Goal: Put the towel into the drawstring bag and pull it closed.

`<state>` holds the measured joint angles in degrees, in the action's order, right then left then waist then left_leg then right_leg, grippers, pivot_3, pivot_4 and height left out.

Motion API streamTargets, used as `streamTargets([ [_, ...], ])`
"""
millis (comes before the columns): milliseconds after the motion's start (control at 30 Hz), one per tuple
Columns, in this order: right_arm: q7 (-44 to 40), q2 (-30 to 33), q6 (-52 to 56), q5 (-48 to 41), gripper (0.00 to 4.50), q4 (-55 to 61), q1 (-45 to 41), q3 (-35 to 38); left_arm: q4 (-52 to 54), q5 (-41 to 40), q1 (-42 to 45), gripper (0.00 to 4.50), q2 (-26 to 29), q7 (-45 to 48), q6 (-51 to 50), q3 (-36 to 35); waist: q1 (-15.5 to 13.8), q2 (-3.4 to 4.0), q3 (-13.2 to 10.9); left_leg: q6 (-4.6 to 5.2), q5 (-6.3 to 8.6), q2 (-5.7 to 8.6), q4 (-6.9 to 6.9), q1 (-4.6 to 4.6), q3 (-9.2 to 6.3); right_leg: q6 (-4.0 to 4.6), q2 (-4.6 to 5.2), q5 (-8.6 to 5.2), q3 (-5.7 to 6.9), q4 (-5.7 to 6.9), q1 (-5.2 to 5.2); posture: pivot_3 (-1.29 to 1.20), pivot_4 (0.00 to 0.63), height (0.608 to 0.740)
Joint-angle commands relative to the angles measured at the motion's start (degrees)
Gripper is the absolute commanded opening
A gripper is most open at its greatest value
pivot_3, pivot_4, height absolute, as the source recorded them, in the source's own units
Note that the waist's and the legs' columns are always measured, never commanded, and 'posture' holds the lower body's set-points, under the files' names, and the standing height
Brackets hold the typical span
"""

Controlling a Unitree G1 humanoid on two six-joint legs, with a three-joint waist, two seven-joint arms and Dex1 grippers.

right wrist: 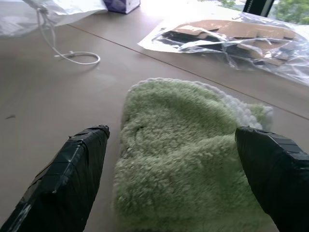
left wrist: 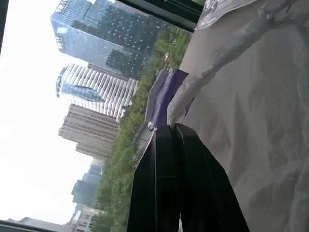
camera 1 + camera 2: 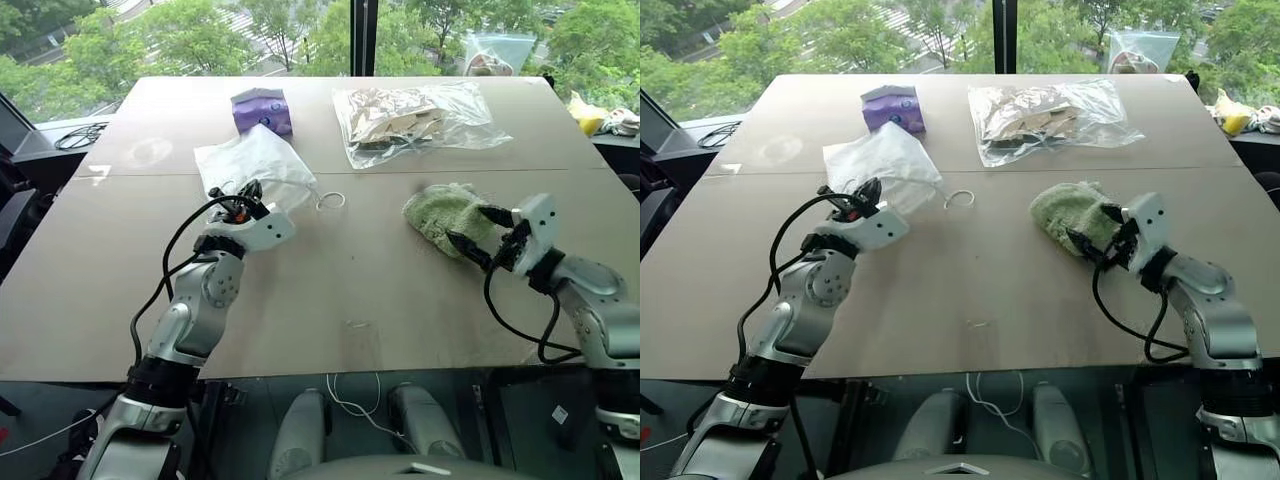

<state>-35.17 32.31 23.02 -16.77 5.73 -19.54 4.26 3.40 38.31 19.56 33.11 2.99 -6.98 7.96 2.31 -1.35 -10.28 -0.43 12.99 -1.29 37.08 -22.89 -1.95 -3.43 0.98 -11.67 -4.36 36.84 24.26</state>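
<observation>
While the left pincer (image 3: 243,193) has its two black fingers pressed together on the near edge of the drawstring bag (image 3: 255,162), pinching the thin plastic, the right pincer (image 3: 481,232) stands spread wide, one finger on each side of the towel's (image 3: 443,212) near end without closing on it. In the right wrist view the green pile lies between the two taped fingers (image 1: 72,166), with bare bench (image 3: 350,300) showing beside the left one.

The towel lies flat on the bench, right of centre, its long axis running from the right pincer away towards the far left. The bag lies left of centre, its closed end pointing to the far side and its mouth towards the near side, where a white cord loop (image 3: 331,200) trails onto the bench to its right. I cannot tell whether anything is in the bag.

Between bag and towel there is open bench, and the whole near strip up to the front edge is bare. Behind the bag sits a purple tissue pack (image 3: 262,108); behind the towel lies a clear bag (image 3: 420,120) holding brown paper pieces.
</observation>
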Motion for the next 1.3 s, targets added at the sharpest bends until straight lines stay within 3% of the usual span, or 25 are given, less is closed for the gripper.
streamTargets([
  [33, -0.71, 1.86, -0.43, 4.3, 4.5, -2.61, -3.82, -3.22, 2.68, 1.03, 3.39, 0.01, -0.14, 1.43, -1.58, -1.03, -0.08, -0.01, 0.01, 0.0, 0.0, 0.0, 0.0, 0.0, -0.01, -0.03, 0.0, 0.02, 0.0, 0.0, 0.0, 0.0, 0.15, 0.74],
  [300, 7.57, 0.62, 6.4, 12.65, 4.5, -17.23, -12.47, -5.85, 3.47, 2.09, 4.98, 0.01, -0.65, 4.25, -4.11, -0.67, -0.02, 0.0, 0.0, 0.0, 0.0, 0.02, -0.08, -0.03, -0.03, -0.04, 0.03, 0.05, 0.03, -0.03, 0.0, 0.0, 0.15, 0.74],
  [533, 7.65, -2.22, 15.64, 10.24, 4.5, -23.59, -14.39, -4.32, 4.8, 2.09, 5.4, 0.01, -0.96, 5.05, -5.05, -1.11, -0.01, -0.05, 0.03, 0.0, 0.0, 0.02, -0.02, 0.01, -0.06, -0.05, 0.02, 0.06, 0.04, -0.02, -0.06, 0.0, 0.15, 0.74],
  [800, 3.93, -9.57, 30.94, -0.79, 4.5, -23.34, -12.04, 1.82, 2.88, 1.57, 6.07, 0.01, -0.26, 2.82, -1.21, -1.7, 0.27, -0.35, 0.25, 0.01, 0.0, -0.02, 0.02, 0.16, -0.15, -0.07, -0.01, 0.07, 0.1, -0.02, -0.22, 0.0, 0.15, 0.74],
  [1133, 1.3, -12.54, 34.94, -6.08, 0.29, -15.47, -9.81, 1.42, 2.27, -2.41, 7.64, 0.0, -1.18, 6.06, -2.27, -3.12, 1.07, -0.46, 0.35, 0.01, 0.0, -0.1, -0.24, 0.29, -0.19, -0.07, -0.1, 0.05, 0.14, -0.02, -0.21, 0.0, 0.15, 0.74],
  [1300, -1.05, -17.96, 38.3, -18.41, 0.23, -7.43, -11.6, 9.0, 2.42, -8.6, 9.79, 0.0, -3.0, 10.86, -7.08, -5.68, 2.02, -0.37, 0.28, 0.01, 0.0, -0.12, -0.28, 0.28, -0.19, -0.07, -0.13, 0.06, 0.14, -0.01, -0.17, 0.0, 0.15, 0.74],
])
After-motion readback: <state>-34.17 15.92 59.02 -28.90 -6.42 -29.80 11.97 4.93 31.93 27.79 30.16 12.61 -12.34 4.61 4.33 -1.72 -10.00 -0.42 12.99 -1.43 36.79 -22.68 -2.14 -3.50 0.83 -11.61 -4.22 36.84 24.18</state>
